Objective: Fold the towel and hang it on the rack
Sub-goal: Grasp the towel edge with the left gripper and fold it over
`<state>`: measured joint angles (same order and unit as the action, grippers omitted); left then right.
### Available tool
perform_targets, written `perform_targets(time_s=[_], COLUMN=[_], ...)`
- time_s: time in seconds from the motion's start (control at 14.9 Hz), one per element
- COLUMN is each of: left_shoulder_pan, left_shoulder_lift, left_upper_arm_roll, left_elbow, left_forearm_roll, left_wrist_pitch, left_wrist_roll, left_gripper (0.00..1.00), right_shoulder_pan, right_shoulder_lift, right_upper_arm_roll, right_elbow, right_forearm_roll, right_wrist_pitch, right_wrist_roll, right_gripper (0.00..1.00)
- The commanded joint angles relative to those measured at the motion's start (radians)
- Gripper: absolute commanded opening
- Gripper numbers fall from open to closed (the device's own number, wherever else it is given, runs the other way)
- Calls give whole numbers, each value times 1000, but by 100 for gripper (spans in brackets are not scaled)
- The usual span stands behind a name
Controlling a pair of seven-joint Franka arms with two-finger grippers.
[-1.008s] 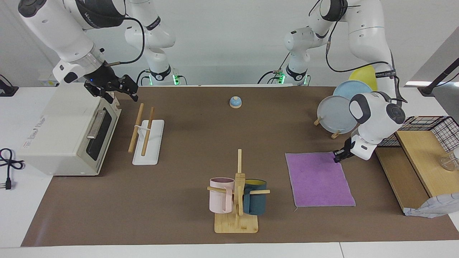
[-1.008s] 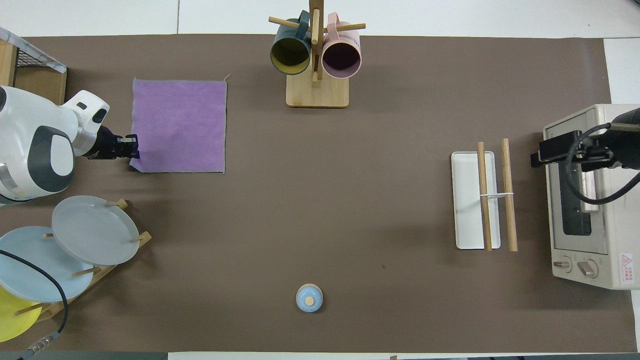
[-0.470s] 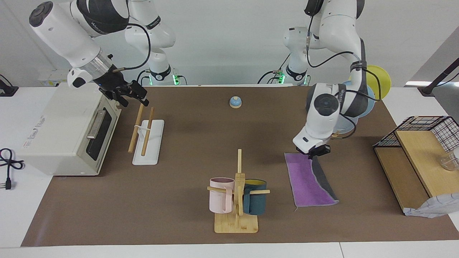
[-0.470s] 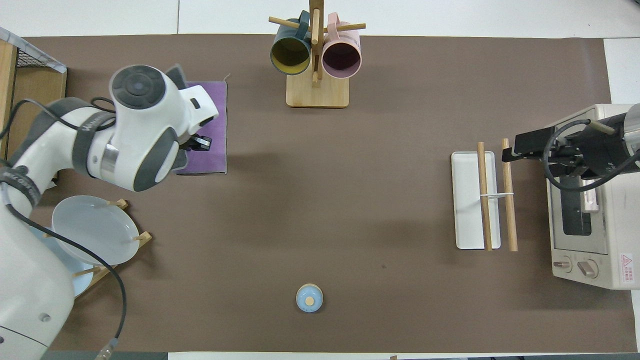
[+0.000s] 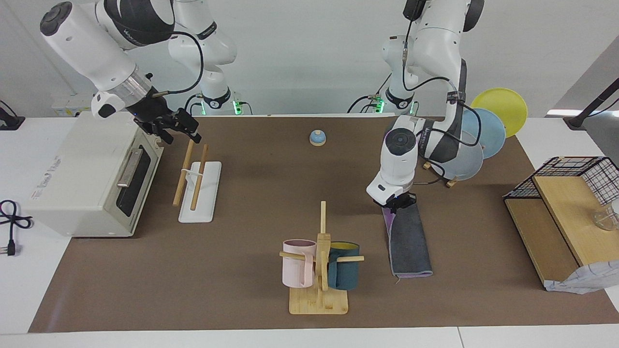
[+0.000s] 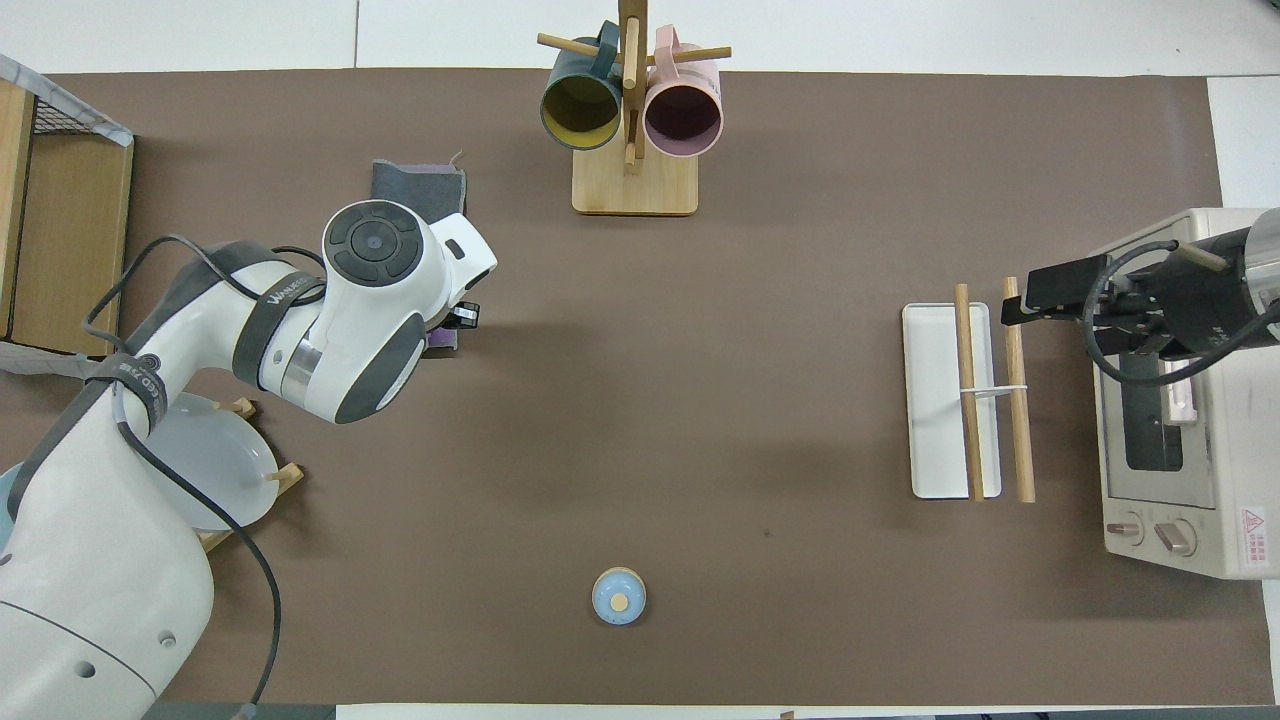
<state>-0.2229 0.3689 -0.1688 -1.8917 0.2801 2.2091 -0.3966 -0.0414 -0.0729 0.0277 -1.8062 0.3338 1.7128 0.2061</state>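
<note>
The towel (image 5: 409, 240) lies folded in half as a narrow strip beside the mug tree, grey underside up, with a thin purple edge showing. In the overhead view the left arm hides most of the towel (image 6: 420, 186). My left gripper (image 5: 398, 202) (image 6: 458, 318) is down at the towel's end that lies nearer to the robots. The rack (image 5: 184, 172) (image 6: 1015, 400), two light-wood rods on a white base, stands in front of the toaster oven. My right gripper (image 5: 186, 130) (image 6: 1020, 300) hangs open over the rods' ends farther from the robots, holding nothing.
A toaster oven (image 5: 82, 179) (image 6: 1180, 400) sits at the right arm's end. A mug tree (image 5: 319, 261) (image 6: 632, 130) with two mugs, a blue bell (image 5: 317, 137) (image 6: 619, 596), a plate stand (image 5: 466, 154) (image 6: 200, 455) and a wooden shelf (image 5: 556, 217) (image 6: 60, 230) also stand here.
My left gripper carried the towel's corner toward the right arm's end, folding the flat purple towel in half. My right gripper barely moved.
</note>
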Motion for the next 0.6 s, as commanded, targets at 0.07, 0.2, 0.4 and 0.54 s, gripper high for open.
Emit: perform_targets(time_s=[0.07,0.2,0.4,0.54], left_shoulder_pan=[97,157,232,250], left_shoulder_lift=[-80,-90,-90,-82], left_upper_arm_roll=[-6,-5,-5,-5], left_elbow=[-6,23,17,-7], left_forearm_roll=[-146,-246,-318,-366], left_wrist_pitch=[-35,-74,-43,0], left_wrist_roll=[86,198,286,327], left_gripper=[100,100,100,100], right_shoulder_pan=[-2,0,52,86], right_shoulder_lift=[-45,-44,-41,-39], right_upper_arm_roll=[52,66,74,74], right_elbow=[-88,-110,-153,-165], right_forearm_roll=[25,77,159,174], right_wrist_pitch=[90,103,191,214], right_wrist_roll=[76,108,244,301], right_gripper=[100,100,100,100])
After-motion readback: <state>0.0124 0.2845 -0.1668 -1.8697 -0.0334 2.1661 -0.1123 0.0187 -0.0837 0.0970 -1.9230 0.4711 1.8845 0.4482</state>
